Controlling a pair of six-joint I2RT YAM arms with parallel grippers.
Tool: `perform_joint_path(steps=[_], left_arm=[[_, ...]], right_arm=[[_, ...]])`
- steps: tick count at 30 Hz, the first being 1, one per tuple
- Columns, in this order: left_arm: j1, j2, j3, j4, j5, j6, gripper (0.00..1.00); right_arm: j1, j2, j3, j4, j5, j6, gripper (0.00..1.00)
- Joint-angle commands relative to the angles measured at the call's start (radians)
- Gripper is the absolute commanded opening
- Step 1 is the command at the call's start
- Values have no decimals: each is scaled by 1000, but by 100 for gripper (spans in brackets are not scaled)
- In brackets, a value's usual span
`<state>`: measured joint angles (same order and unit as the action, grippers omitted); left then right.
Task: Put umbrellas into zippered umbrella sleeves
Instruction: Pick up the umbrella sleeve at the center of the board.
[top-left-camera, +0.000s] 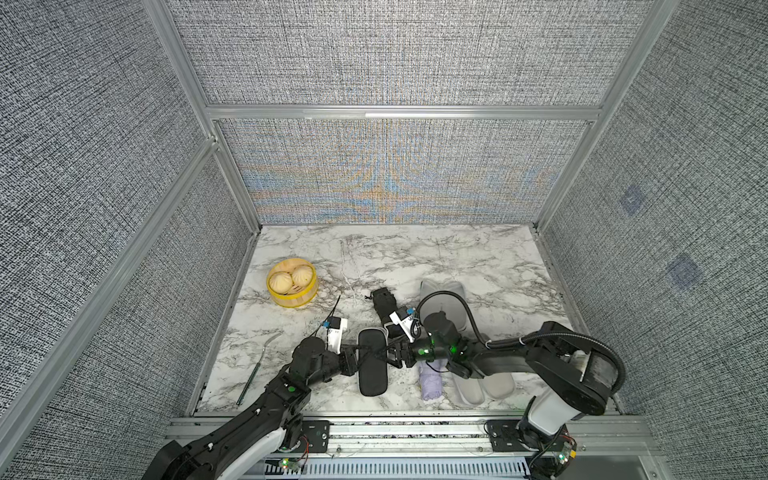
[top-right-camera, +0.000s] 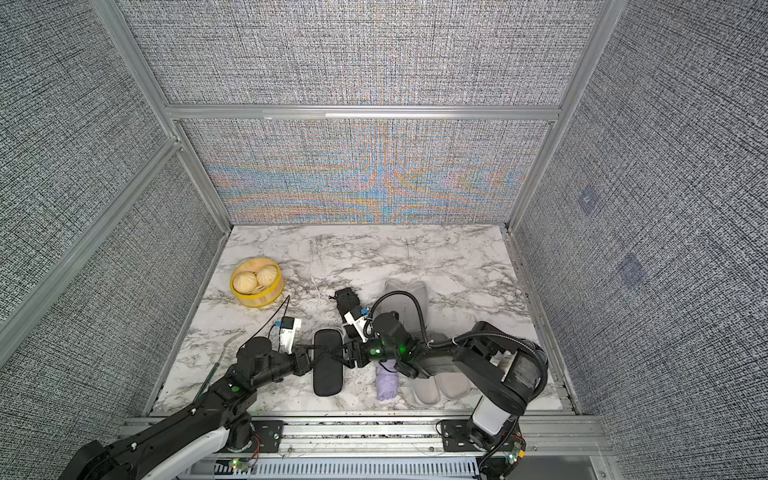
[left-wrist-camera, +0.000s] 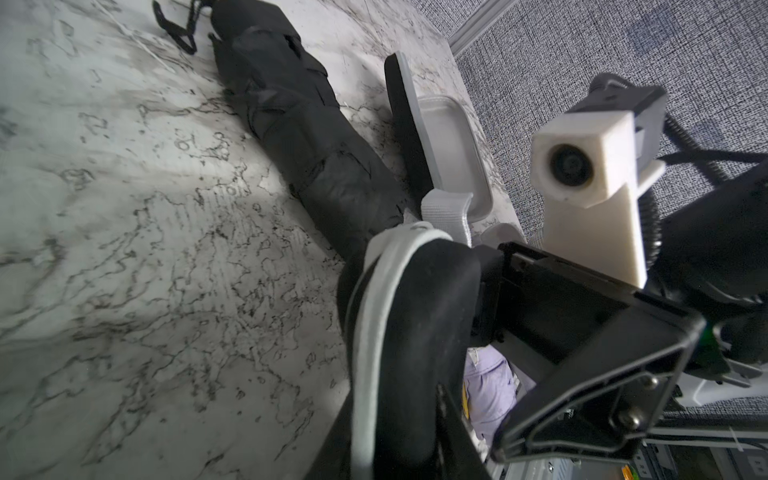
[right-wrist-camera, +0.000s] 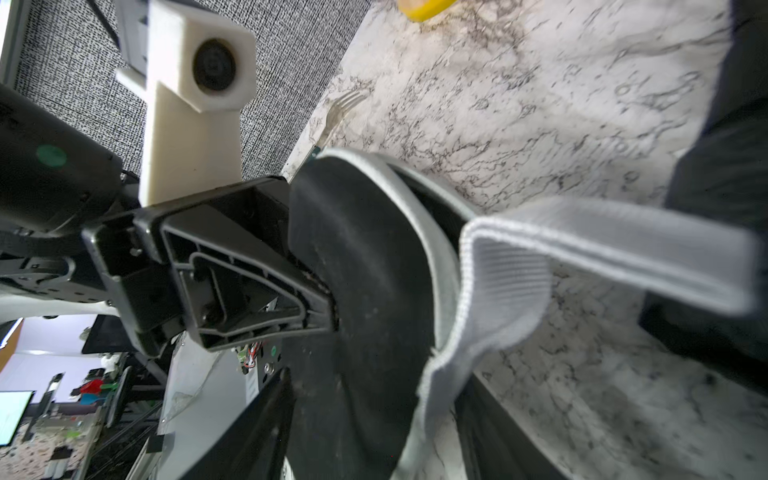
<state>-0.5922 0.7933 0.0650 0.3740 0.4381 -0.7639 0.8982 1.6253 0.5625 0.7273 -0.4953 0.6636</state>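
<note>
Now, closest to our base, the lavender umbrella (top-left-camera: 431, 384) is lying on the table (top-left-camera: 415, 257) under our right arm. It is sitting between the black sleeve (top-left-camera: 372, 374) and an open sleeve (top-left-camera: 496, 384) that is showing its grey inside, and we are probably leaving those two side by side for a later pairing.

The black sleeve is held up off the table, shell-up, between our two grippers, its pale zipper rim looking slightly ajar in the wrist views. Our left gripper (top-left-camera: 354, 360) is pinching the sleeve's edge with narrow-set jaws, and we judge this is keeping it steady while the other arm is working at the rim. Our right gripper (top-left-camera: 395, 356) is facing it across the sleeve, jaws standing well apart and gripping nothing; a grey strap (right-wrist-camera: 582, 249) is hanging loose before them.

Just beyond, the black umbrella (top-left-camera: 383, 303) is lying with its near end at the sleeve's far end, probably lined up for sliding in. Whether any of it is inside we cannot tell. Farther back a second open sleeve (top-left-camera: 442, 297) is waiting, and the basket (top-left-camera: 291, 299) is sitting well apart.
</note>
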Motion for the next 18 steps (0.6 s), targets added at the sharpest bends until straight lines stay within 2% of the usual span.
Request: perform_joint_path(steps=[1, 5, 9, 14, 18], left_arm=[[-1, 36, 6, 94, 71, -5, 0], [0, 65, 4, 148, 86, -20, 0], [0, 40, 23, 97, 89, -11, 0], [2, -12, 60, 4, 94, 4, 0], [12, 10, 126, 37, 151, -10, 0]], right_arm=[[-5, -28, -6, -11, 40, -59, 65], [-17, -50, -27, -31, 40, -57, 65], [-34, -114, -70, -49, 55, -80, 66], [-39, -231, -100, -116, 102, -186, 65], [-46, -380, -151, -142, 193, -312, 62]])
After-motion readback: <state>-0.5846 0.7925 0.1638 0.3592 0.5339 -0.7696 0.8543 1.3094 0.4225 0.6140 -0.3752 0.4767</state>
